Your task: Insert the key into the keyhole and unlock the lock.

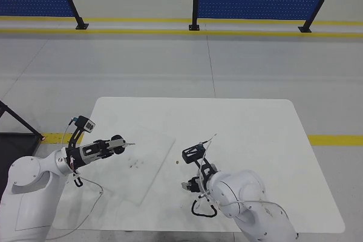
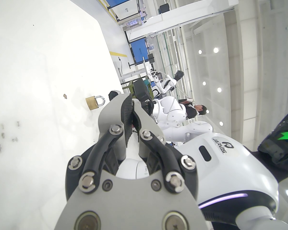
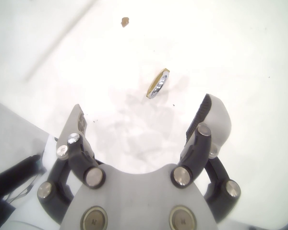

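A small brass padlock [image 2: 94, 101] with a silver shackle stands on the white table [image 1: 254, 127]. From the right wrist it shows edge-on, padlock [image 3: 158, 83], just beyond my right gripper [image 3: 141, 102]. That gripper [image 1: 198, 179] hovers low over the table's middle, open, with nothing between its fingers. My left gripper [image 1: 120, 145] is held over the table's left side, tips turned toward the lock and well short of it. Its fingers [image 2: 130, 111] are pressed together, and a thin silver key [image 1: 130, 145] pokes out of the tip.
A thin white sheet [image 1: 151, 157] lies on the left half of the table and carries several dark specks [image 1: 134, 163]. A brown crumb [image 1: 176, 162] lies near the lock. A black frame [image 1: 0, 121] stands off the table's left edge.
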Action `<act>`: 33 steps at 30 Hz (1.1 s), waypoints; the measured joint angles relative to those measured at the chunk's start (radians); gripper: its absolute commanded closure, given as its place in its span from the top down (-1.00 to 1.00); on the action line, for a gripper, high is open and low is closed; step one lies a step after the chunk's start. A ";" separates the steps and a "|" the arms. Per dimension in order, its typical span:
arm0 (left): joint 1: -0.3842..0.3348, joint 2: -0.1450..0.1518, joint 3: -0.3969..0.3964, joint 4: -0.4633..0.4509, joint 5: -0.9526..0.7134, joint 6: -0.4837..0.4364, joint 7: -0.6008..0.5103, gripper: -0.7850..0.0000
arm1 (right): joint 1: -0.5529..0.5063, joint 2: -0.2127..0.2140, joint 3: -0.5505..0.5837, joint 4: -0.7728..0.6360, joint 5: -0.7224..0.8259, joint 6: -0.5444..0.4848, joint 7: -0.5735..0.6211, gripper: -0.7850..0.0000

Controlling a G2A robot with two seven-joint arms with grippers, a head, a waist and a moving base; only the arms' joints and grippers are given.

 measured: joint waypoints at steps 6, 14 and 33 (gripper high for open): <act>0.000 0.000 0.000 0.000 0.000 0.000 0.000 -1.00 | 0.017 -0.018 -0.009 0.052 -0.013 0.000 0.000 1.00; 0.000 0.000 0.000 0.000 0.000 0.000 0.000 -1.00 | 0.027 -0.033 -0.008 0.093 -0.030 0.000 0.000 1.00; 0.000 0.000 0.000 0.000 0.000 0.000 0.000 -1.00 | 0.029 -0.060 -0.007 0.153 -0.063 0.000 0.000 -0.07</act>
